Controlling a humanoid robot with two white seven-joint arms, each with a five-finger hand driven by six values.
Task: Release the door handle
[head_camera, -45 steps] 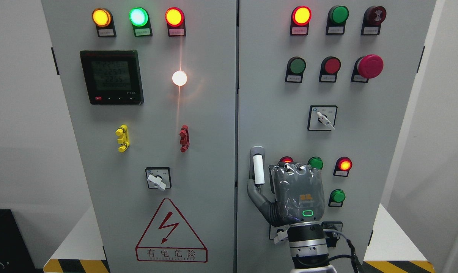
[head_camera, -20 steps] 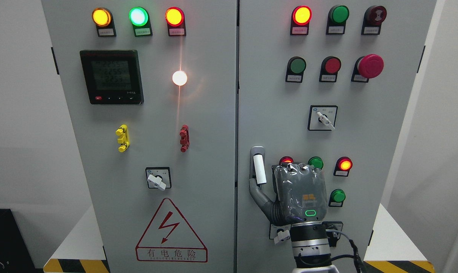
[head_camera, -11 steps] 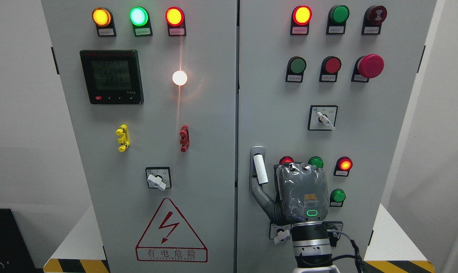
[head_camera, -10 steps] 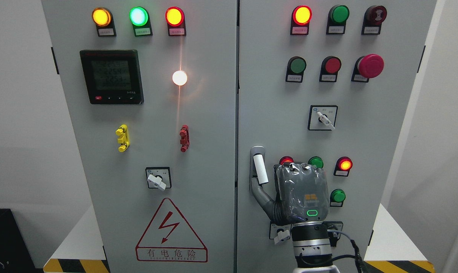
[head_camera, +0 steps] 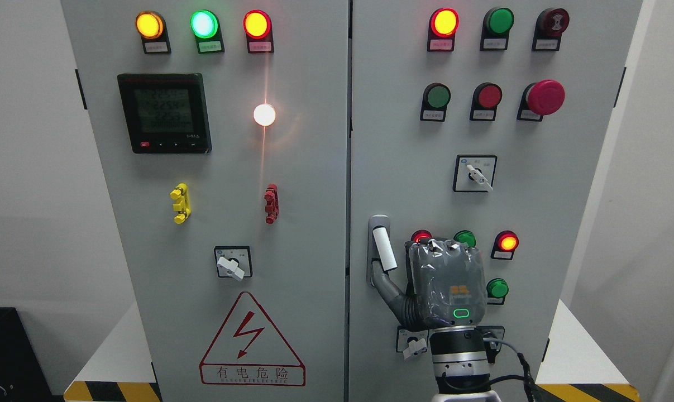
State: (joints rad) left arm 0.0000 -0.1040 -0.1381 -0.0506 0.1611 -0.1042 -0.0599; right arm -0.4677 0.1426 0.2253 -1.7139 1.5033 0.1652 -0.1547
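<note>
Door handle (head_camera: 382,245) sits low on the right cabinet door (head_camera: 404,145), close to that door's left edge beside the seam between the two doors. Its white grip leans slightly, the lower end swung out toward the right of its grey backing plate.

Only the head view is given. In it, the right robot hand (head_camera: 437,285) comes up from the bottom edge, right of the middle, with its grey back toward the camera. Its thumb (head_camera: 390,287) reaches up and left, the tip ending just under the lower end of the handle, touching it or nearly so; I cannot tell which. The other fingers are hidden behind the palm, so whether they are curled or spread cannot be told, and nothing shows a full grasp on the handle. The left robot hand is not in view.

By my judgement no release is under way, with the thumb still at the handle. The risk lies in that thumb: if the robot hand pulls straight back or drops while the tip is hooked beneath the grip, it could drag the handle further round or tug the door. The palm also hides part of a red lamp (head_camera: 421,236) and sits close to a green button (head_camera: 465,238) and another green button (head_camera: 497,288) on its right; a sideways withdrawal could press one. A cable (head_camera: 518,363) loops beside the wrist and could snag.
</note>
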